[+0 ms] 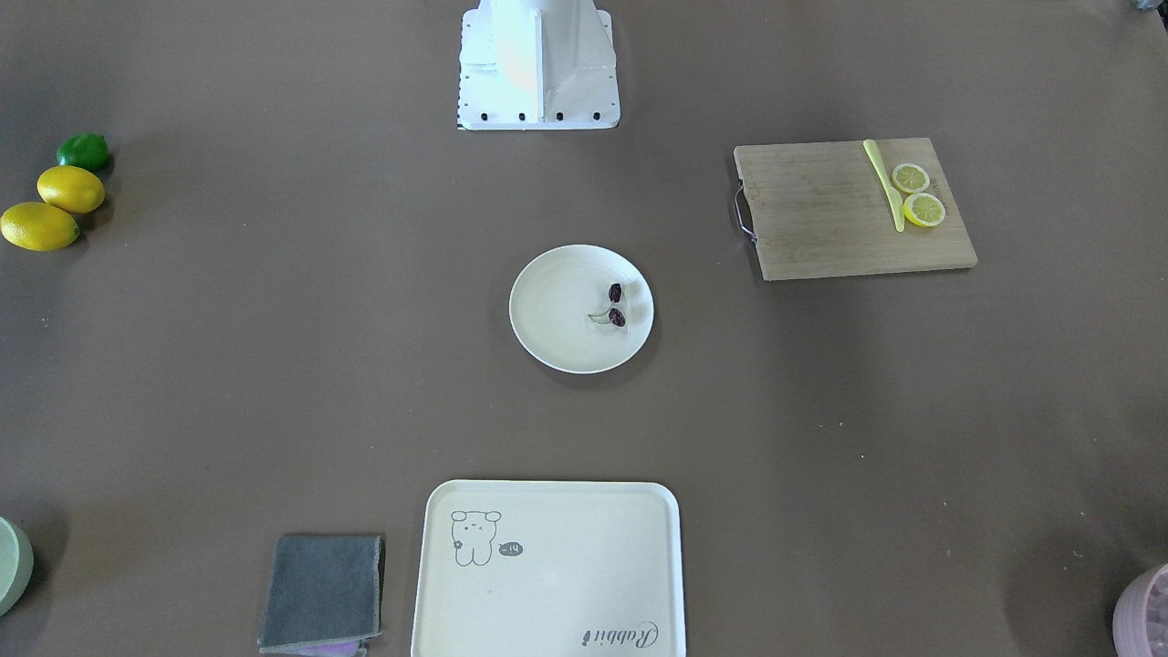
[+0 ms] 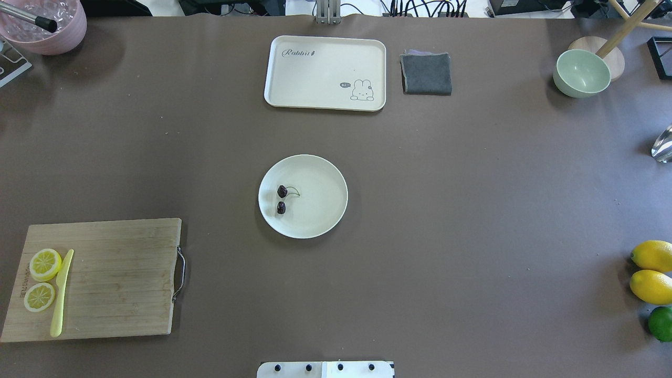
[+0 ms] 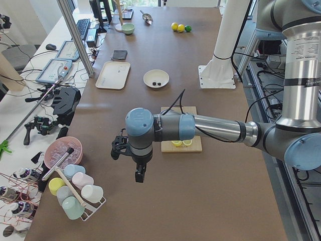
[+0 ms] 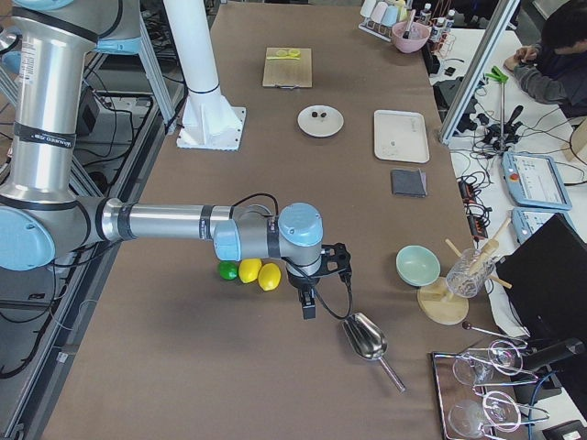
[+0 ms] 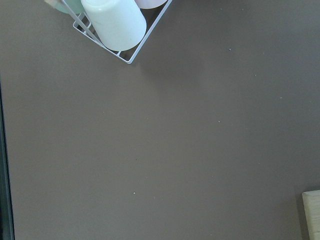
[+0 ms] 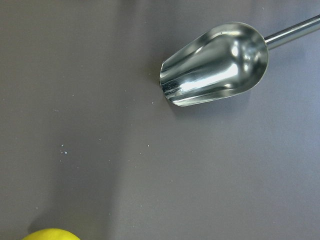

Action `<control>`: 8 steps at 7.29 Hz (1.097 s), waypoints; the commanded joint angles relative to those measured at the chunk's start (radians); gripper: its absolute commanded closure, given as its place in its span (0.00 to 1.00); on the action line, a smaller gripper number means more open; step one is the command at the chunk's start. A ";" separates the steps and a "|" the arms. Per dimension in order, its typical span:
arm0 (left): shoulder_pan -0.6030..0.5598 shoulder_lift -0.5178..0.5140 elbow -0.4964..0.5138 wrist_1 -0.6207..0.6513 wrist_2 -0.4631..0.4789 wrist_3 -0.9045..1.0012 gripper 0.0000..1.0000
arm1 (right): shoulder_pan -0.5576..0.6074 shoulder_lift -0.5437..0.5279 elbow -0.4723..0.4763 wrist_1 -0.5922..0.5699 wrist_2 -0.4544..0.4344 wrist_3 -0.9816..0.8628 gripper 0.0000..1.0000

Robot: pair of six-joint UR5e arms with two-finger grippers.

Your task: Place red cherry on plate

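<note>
Red cherry (image 2: 282,191) already lies inside the plate (image 2: 325,210), toward its left side in my overhead view, two small fruits joined by a thin stem. I judge it very light and apt to roll, so I would pinch one fruit gently, not the stem. The left gripper (image 3: 139,174) hangs pointing down near the cup rack (image 3: 75,193), the right gripper (image 4: 309,307) beside the lemons (image 4: 259,274). I cannot tell either's finger spread.
</note>
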 commanded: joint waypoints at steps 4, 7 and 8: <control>0.018 0.081 0.051 -0.210 -0.104 -0.203 0.02 | 0.000 -0.004 -0.008 0.001 0.000 -0.001 0.00; 0.032 0.093 0.053 -0.262 -0.105 -0.201 0.02 | 0.000 -0.003 -0.011 0.004 0.000 0.000 0.00; 0.032 0.090 0.048 -0.265 -0.105 -0.199 0.02 | 0.000 -0.003 -0.012 0.006 0.000 -0.001 0.00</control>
